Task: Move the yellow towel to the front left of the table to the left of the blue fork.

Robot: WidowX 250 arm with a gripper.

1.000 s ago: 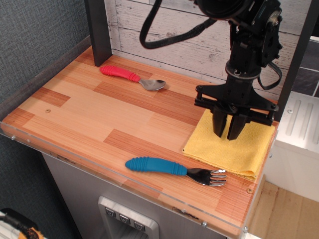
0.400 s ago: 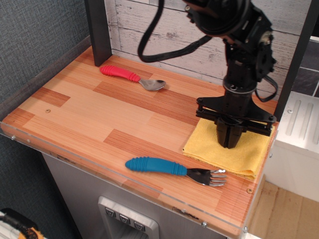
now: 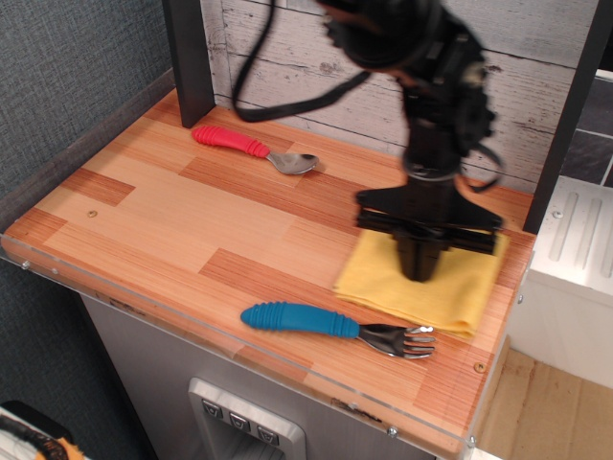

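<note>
The pincer is pinched shut on the yellow towel. We see the blue fork on the counter, just in front of it.

I see a staged test bench, more lab mock-up than real kitchen. The table is a small plank-patterned top edged with a clear plastic rim. Behind the table stands a whitewashed wood-plank backdrop between dark posts. Left of the table hangs a grey fabric panel. Cables loop above it.
</note>
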